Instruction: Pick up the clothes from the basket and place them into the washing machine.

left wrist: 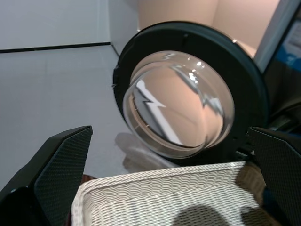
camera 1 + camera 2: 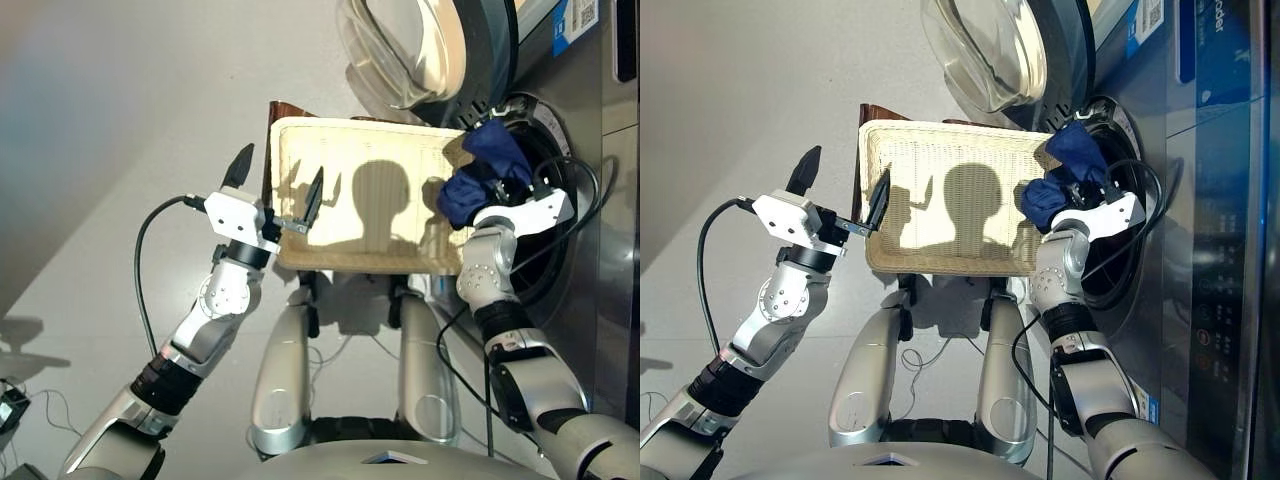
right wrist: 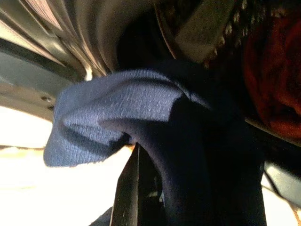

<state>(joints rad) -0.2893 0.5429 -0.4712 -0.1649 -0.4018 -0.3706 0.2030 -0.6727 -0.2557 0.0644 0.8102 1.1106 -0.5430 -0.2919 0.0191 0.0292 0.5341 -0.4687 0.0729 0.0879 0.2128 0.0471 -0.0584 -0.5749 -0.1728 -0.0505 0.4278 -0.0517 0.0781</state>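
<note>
The cream-white woven basket (image 2: 370,150) sits in front of me, its floor bare except for shadow. My left gripper (image 2: 278,180) hovers open over the basket's left rim, nothing between its fingers. My right gripper (image 2: 497,168) is shut on the dark navy garment (image 2: 480,175), which hangs bunched at the basket's right end, at the mouth of the washing machine's porthole (image 2: 548,150). The right wrist view shows the navy cloth (image 3: 141,108) filling the picture and a coral-red garment (image 3: 275,80) lying inside the drum. The washing machine (image 2: 1210,200) stands on the right.
The machine's round glass door (image 1: 181,103) is swung open beyond the basket's far rim. A dark brown object (image 2: 290,108) pokes out behind the basket's far left corner. A black cable (image 2: 150,270) loops off my left wrist; more cables hang at the porthole.
</note>
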